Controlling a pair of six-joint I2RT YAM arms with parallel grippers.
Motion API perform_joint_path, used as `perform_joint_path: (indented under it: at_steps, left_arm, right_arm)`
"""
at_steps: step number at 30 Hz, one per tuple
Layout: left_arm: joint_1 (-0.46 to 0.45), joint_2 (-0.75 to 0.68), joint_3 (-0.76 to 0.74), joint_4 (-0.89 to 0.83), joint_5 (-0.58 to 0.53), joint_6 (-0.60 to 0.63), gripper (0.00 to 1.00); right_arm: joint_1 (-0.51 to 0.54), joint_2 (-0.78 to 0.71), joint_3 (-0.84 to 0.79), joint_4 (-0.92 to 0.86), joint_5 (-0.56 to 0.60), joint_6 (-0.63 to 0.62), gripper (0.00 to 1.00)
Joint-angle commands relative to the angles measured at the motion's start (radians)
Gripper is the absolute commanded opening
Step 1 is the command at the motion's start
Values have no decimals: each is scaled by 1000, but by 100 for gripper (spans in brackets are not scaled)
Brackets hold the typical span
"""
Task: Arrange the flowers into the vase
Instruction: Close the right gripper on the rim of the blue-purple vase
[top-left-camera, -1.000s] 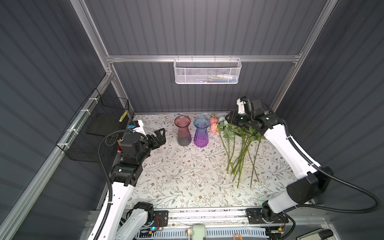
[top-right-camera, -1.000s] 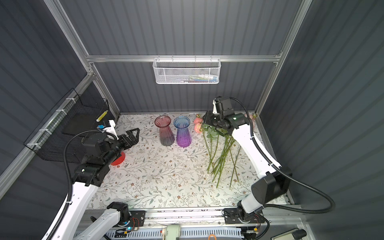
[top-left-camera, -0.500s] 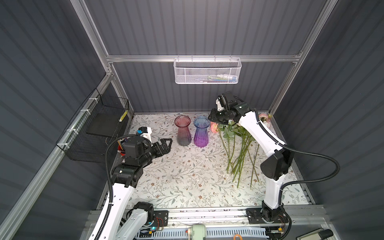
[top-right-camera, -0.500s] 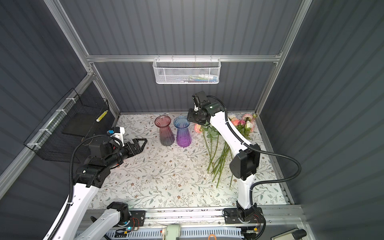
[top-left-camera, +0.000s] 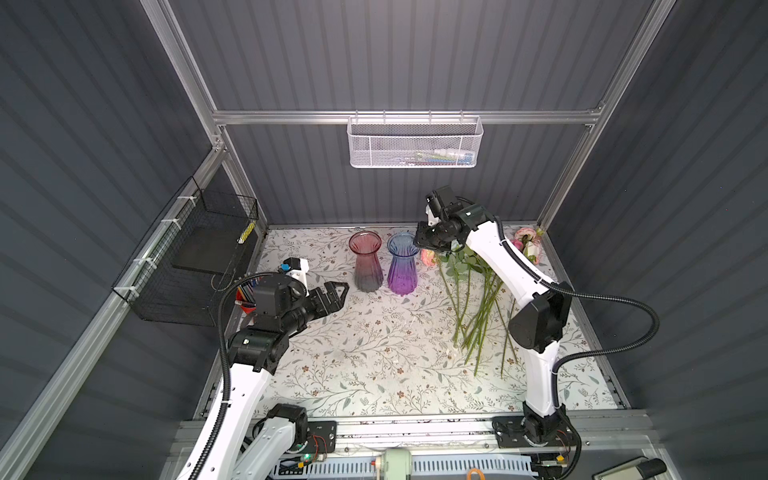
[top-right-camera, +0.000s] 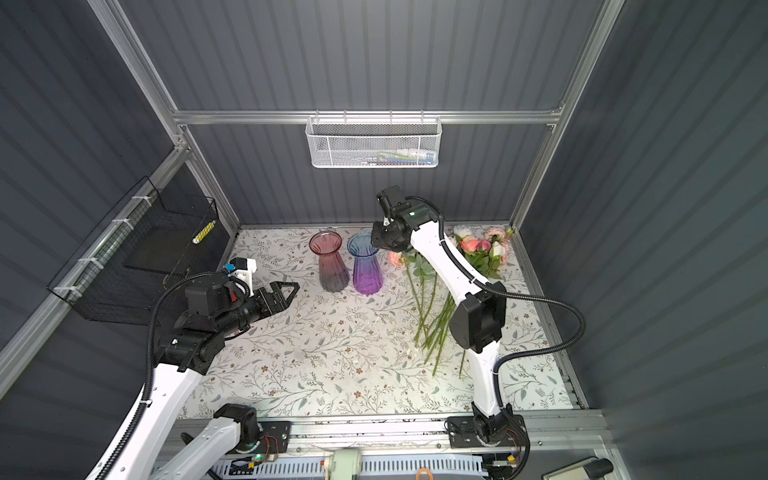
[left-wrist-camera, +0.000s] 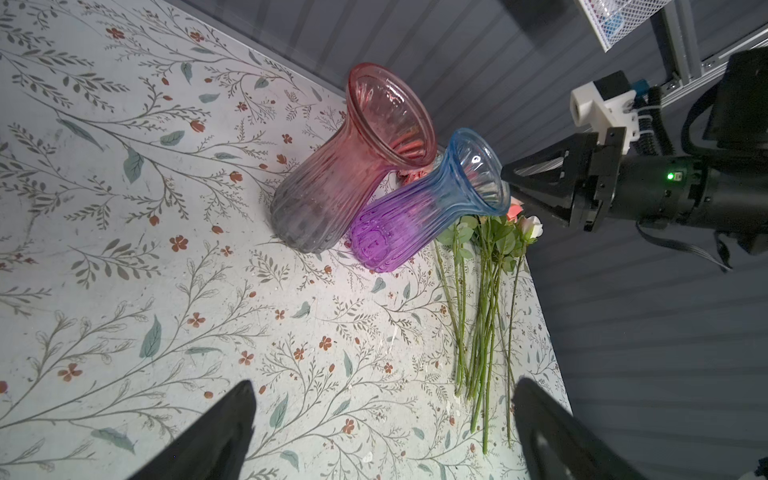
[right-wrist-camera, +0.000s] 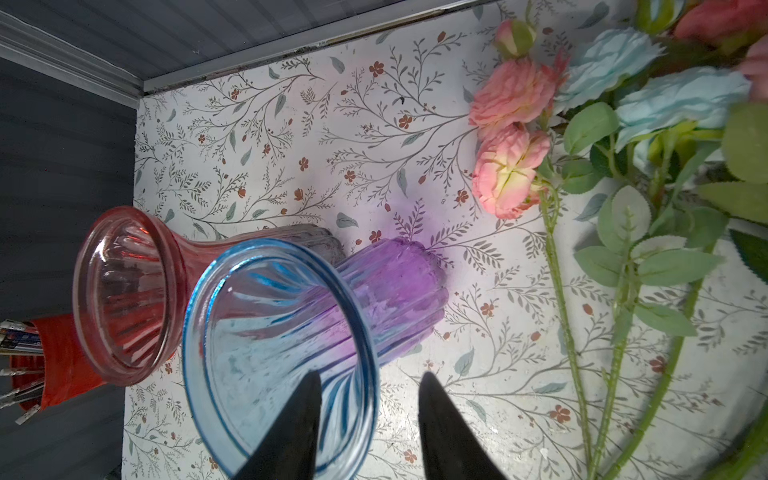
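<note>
We start at the left. A black basket (top-left-camera: 187, 257) hangs on the left wall, and a red cup (top-left-camera: 243, 293) of pens stands near it at the edge of the tabletop (top-left-camera: 374, 353). Next comes the left end effector (top-left-camera: 338, 296). Its jaws are wide and hold nothing. It hangs over the tabletop, a little left of the vases and apart from them, and it points at them.

Then come two glass vases, standing up side by side near the far wall. The pink vase (top-left-camera: 365, 266) is on the left and the blue vase (top-left-camera: 402, 268) is just beside it on the right. In the right wrist view we look down into both, and both are empty.

The right end effector (right-wrist-camera: 368, 378) is at the top of the blue vase. Its jaws are partly open, with a narrow gap. One finger is inside the rim and one is outside, with space on each side, so we think it is not pinching the glass. It holds no flower.

The flowers (top-left-camera: 482, 309) lie flat on the tabletop, right of the blue vase. Their heads point far and their stems point near. Some heads sit in the far right corner.

So we think the job has hardly begun. No flower is in a vase. All of them need picking up and putting in, stem first.
</note>
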Motion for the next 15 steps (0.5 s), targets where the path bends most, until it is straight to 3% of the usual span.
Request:
perform_joint_path:
  at_steps: [1, 15]
  left_arm:
    - [1, 0, -14, -3, 21, -11, 97]
    - [1, 10, -14, -47, 16, 12, 98]
  right_arm:
    - [4, 34, 45, -36, 5, 6, 40]
    - [4, 87, 99, -39, -1, 1, 31]
